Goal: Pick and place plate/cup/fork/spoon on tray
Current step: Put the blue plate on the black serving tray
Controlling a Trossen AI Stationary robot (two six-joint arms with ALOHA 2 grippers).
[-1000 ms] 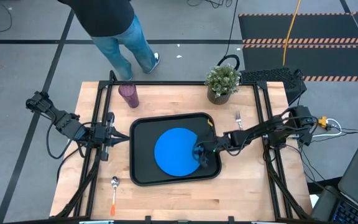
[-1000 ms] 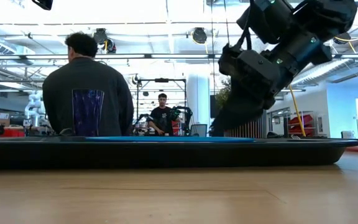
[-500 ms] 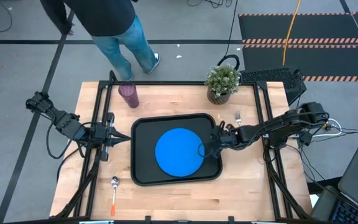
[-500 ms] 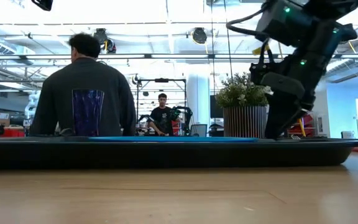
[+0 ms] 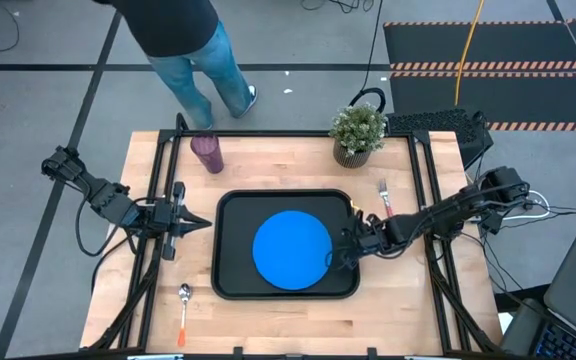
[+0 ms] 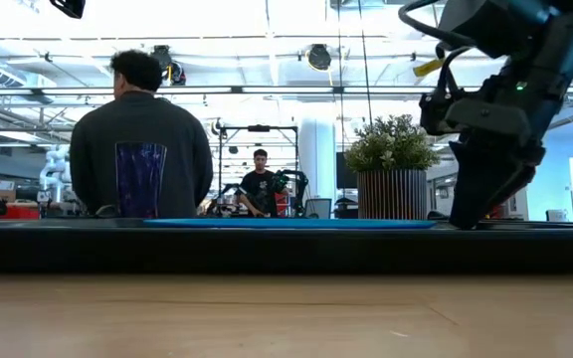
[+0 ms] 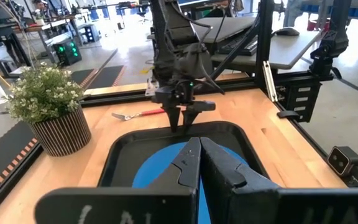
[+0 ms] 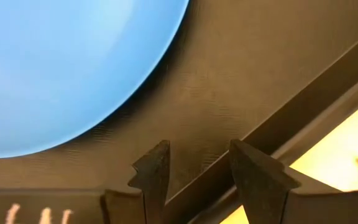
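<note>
The blue plate (image 5: 290,249) lies flat in the black tray (image 5: 230,280) at the table's middle. My right gripper (image 5: 338,258) is open and points down inside the tray's right end, just right of the plate's edge (image 8: 73,74); its fingers (image 8: 154,168) stand low by the tray's right rim (image 8: 303,118). My left gripper (image 5: 194,224) is shut and empty, left of the tray. The purple cup (image 5: 207,153) stands at the far left. The red-handled fork (image 5: 385,197) lies right of the tray. The orange-handled spoon (image 5: 183,310) lies at the near left. My right gripper stands open, pointing down at the tray's floor beside the right rim (image 8: 272,143). I cannot tell whether its fingertips touch the tray. It does not touch the plate.
A potted green plant (image 5: 358,132) stands at the far edge, right of centre, behind the fork. A person (image 5: 183,40) stands beyond the far left corner. Black frame rails (image 5: 153,270) run along both sides of the table. Bare wood shows at the near edge.
My right gripper has gone from over the plate's right edge toward the table's right edge, and a little toward the near edge, and has turned more upright. The tray, with the plate flat in it, has slid a little toward the table's right edge.
</note>
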